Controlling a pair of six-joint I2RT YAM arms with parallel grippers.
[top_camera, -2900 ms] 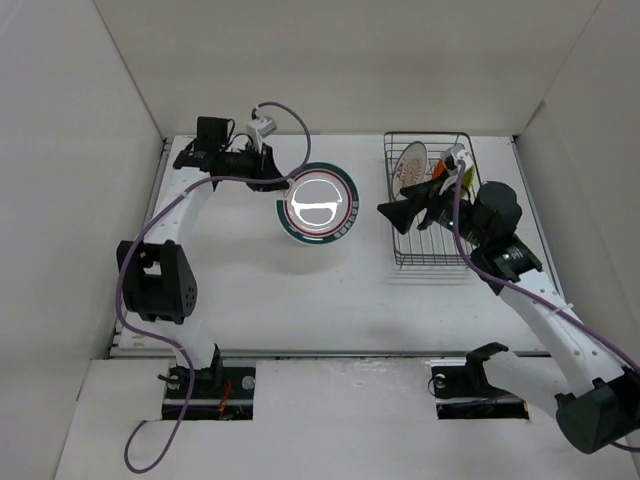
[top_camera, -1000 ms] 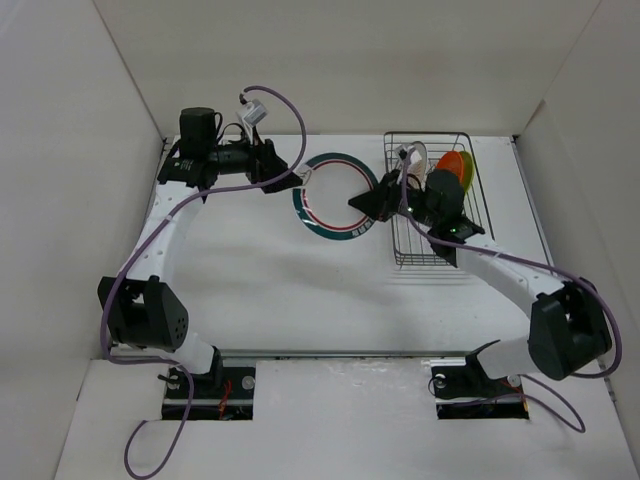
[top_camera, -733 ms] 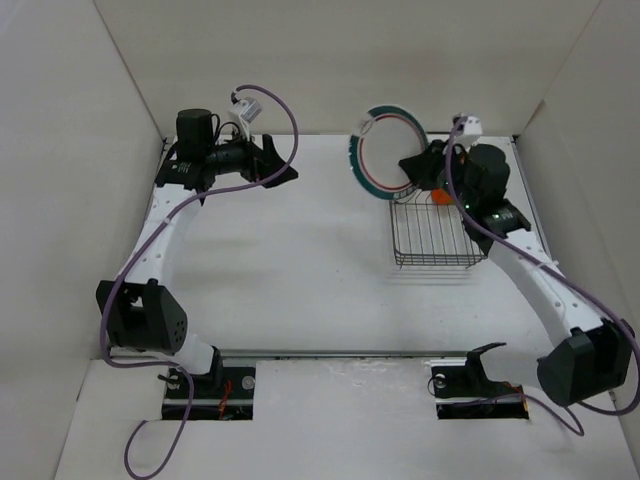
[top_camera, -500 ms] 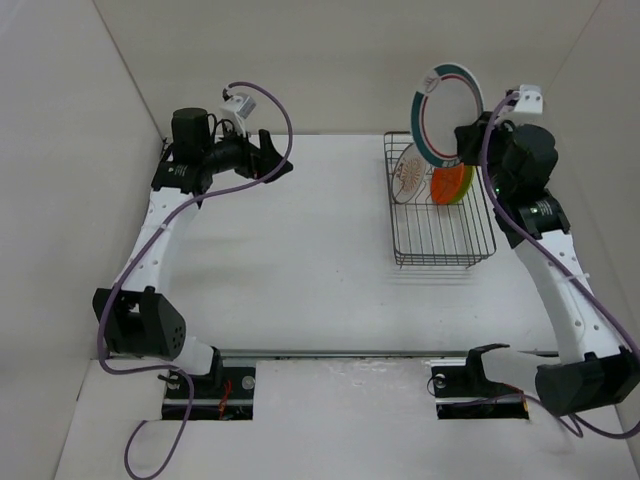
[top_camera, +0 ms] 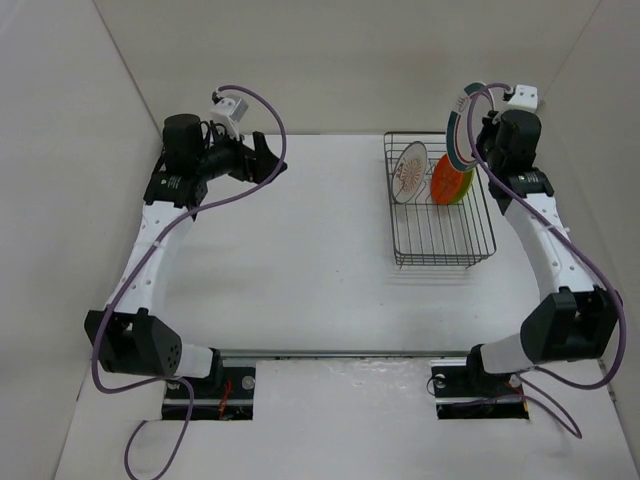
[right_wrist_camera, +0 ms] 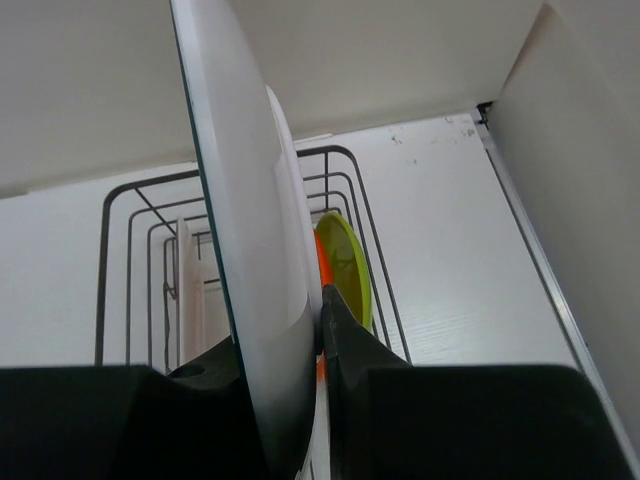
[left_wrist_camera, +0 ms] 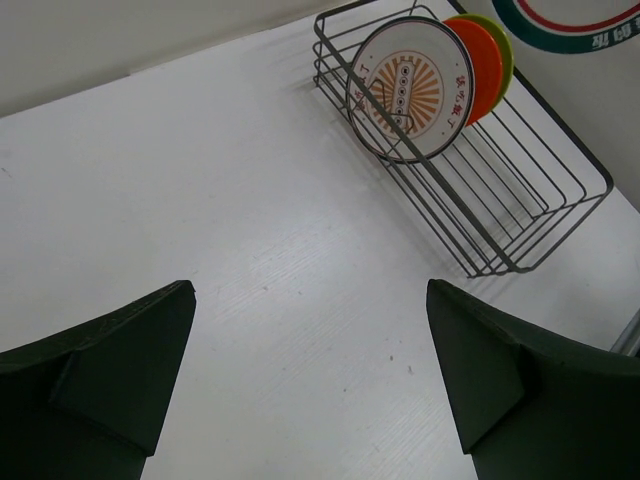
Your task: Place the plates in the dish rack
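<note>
The dish rack stands at the table's back right. Inside it three plates stand on edge: the sunburst one, the orange one and the lime green one. My right gripper is shut on the rim of the larger teal-ringed plate, holding it upright and edge-on above the rack's far end. The right wrist view shows that plate just left of the orange plate and green plate. My left gripper hovers open at the back left, far from the rack.
White walls enclose the table on three sides; the right wall stands close to the rack and my right arm. Bare tabletop stretches between the arms. A purple cable loops over my left wrist.
My right gripper has taken the teal-ringed plate from my left gripper, turned it upright and swung it right, above the rack's far end. My left arm has risen and its gripper has opened.
</note>
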